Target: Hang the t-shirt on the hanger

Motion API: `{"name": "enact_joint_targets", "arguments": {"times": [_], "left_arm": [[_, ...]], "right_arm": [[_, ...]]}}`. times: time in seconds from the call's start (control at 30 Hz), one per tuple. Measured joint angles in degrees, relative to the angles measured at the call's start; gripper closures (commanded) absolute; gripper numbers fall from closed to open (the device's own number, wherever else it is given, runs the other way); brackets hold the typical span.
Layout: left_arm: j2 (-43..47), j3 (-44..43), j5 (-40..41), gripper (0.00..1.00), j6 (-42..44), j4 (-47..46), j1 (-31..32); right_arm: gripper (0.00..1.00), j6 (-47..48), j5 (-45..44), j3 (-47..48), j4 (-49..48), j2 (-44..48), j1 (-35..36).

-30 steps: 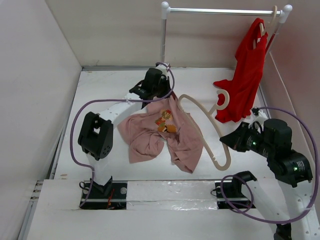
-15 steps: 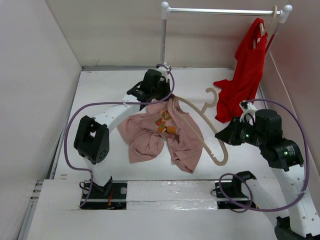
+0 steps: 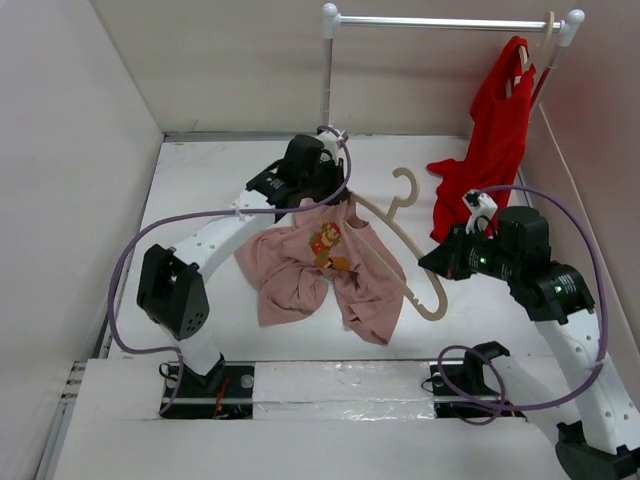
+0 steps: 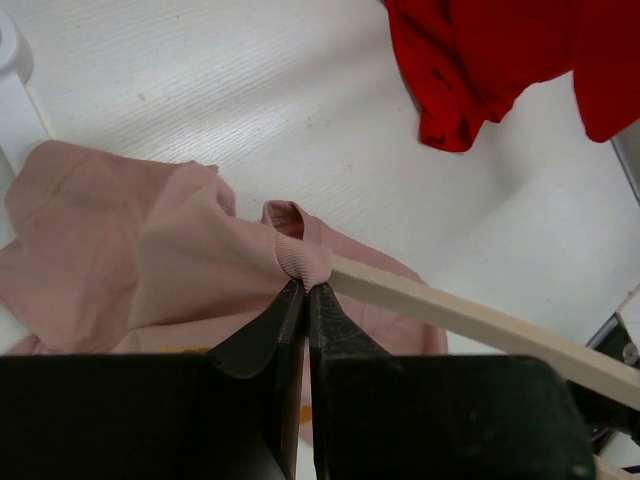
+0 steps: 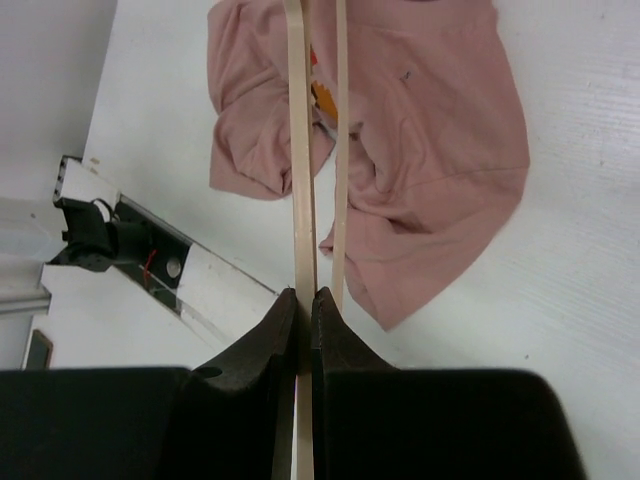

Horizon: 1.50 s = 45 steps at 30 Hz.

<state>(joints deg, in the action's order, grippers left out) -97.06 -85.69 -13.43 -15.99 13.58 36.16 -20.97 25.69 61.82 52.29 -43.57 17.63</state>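
My left gripper (image 4: 305,292) pinches the pink t-shirt (image 4: 140,250) by its ribbed collar; my right gripper (image 5: 303,297) clamps the cream wooden hanger (image 5: 297,150), which touches that collar

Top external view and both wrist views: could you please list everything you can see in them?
t-shirt: one, dusty pink, crumpled mid-table.
hanger: one, pale cream, over the t-shirt's right side, one arm at its collar.
red garment: one, bright red, hanging at the rail's right end.
second hanger: one, pale, carrying the red garment.
clothes rail: one, white, far edge.
table: one, white.
left fingers: black, shut on the t-shirt's collar.
right fingers: black, shut on the hanger.
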Motion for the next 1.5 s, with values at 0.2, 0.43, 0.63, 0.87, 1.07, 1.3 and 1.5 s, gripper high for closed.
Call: {"name": "enact_joint_targets", "arguments": {"times": [0.2, 0.43, 0.63, 0.87, 1.07, 1.3, 1.5], "left_arm": [[6.93, 0.0, -3.76, 1.0, -1.55, 1.11, -0.07], [12.07, -1.11, -10.58, 1.0, -3.04, 2.34, -0.02], [13.55, -4.37, -11.15, 1.0, -2.89, 6.75, -0.76], [17.2, -9.38, -9.35, 1.0, -1.86, 13.25, -1.14], [19.32, -14.51, -7.8, 0.71, -0.63, 19.39, -1.07], [22.71, -22.56, -4.39, 0.3, -1.6, 21.33, -0.22], [20.92, -37.31, -0.39, 0.38, -3.89, 18.1, -0.2]], "right_arm": [[1.0, -4.74, -3.76, -3.13, -13.97, -4.22, 4.66], [1.0, -9.2, -6.93, -7.43, -36.83, -15.43, 12.44], [1.0, -12.09, -11.43, -10.21, -60.76, -24.46, 17.59], [1.0, -14.47, -18.34, -7.1, -83.01, -37.9, 22.51], [1.0, -12.85, -26.38, -4.68, -91.84, -37.73, 28.04], [1.0, -7.52, -33.31, -3.96, -97.29, -32.35, 31.06], [1.0, -5.42, -35.39, -3.45, -97.61, -32.09, 31.15]]}}
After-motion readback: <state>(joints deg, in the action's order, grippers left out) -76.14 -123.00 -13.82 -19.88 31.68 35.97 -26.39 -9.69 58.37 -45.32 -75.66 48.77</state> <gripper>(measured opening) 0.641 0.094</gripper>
